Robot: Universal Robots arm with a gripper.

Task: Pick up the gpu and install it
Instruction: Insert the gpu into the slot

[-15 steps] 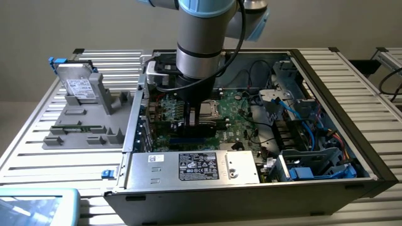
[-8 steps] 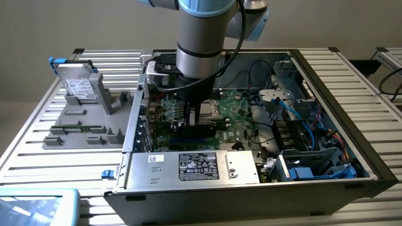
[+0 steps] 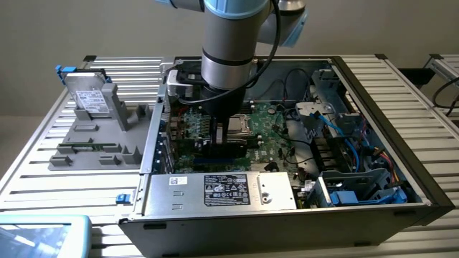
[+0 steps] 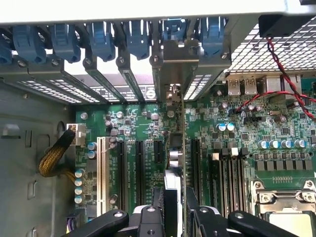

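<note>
Gripper (image 4: 175, 210) clamps your thin green gpu card (image 4: 181, 148) edge-on, upright over the large green motherboard (image 4: 237, 148), its silver bracket at the rear slots, presumably for straight seating.

The bench (image 3: 79, 185) has a ribbed, silver slatted top. An open computer case (image 3: 423, 185) lies on it, occupying the centre and the exterior view's right. A grey moulded holder (image 3: 100, 148) sits on the bench just beside the case, on the exterior view's left. A light blue-framed screen (image 3: 54, 228) rests at the bench's near corner on that same side.
</note>
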